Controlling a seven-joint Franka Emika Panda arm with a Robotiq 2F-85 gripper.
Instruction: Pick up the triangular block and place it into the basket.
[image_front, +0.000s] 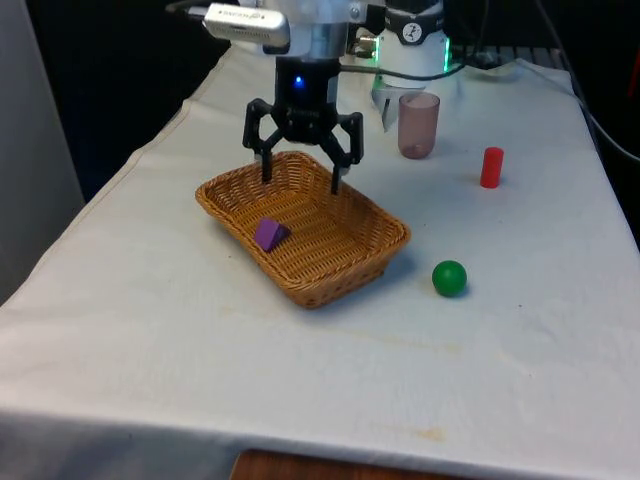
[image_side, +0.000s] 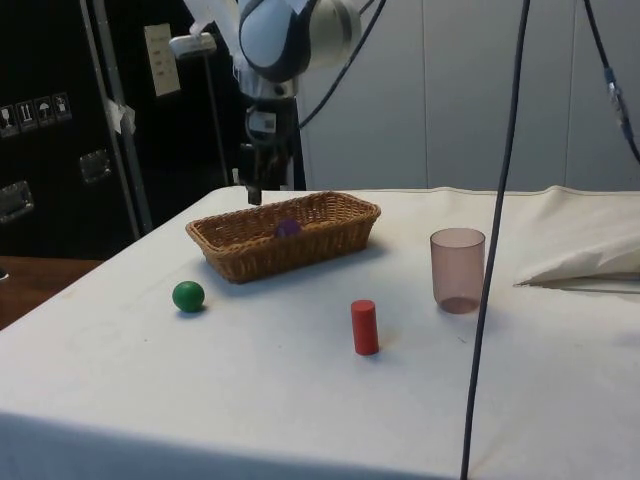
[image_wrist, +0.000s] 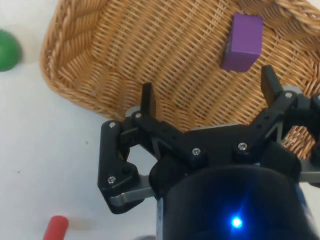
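Nothing here reads as words or numbers. On the dark cabinet (image_side: 40, 150) at about nine o'clock in the side view sits a row of small white handling pictograms (image_side: 35, 113), too small to make out. Higher up hangs a pale paper label (image_side: 160, 60); whatever is printed on it cannot be read.

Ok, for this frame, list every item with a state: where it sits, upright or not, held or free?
gripper: open, empty, above the basket's far end
purple triangular block: free, lying inside the basket
wicker basket: on the table, holding the block
translucent cup: upright, empty
red cylinder: standing upright
green ball: resting on the cloth beside the basket
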